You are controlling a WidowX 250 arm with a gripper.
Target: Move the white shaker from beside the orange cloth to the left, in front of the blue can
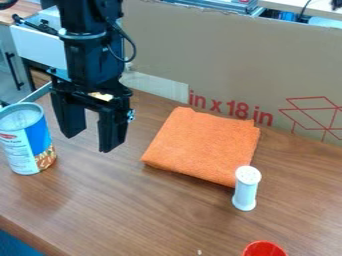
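Where pincer (91, 143) gapes, blue/wht can (28, 145) nr, upright

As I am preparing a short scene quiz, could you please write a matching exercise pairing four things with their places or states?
1. Can
2. Orange cloth
3. White shaker
4. Gripper

A. Upright by a corner of the cloth
B. Open, holding nothing
C. At the picture's left edge
D. Folded, lying flat

Right pairs: 1-C; 2-D; 3-A; 4-B
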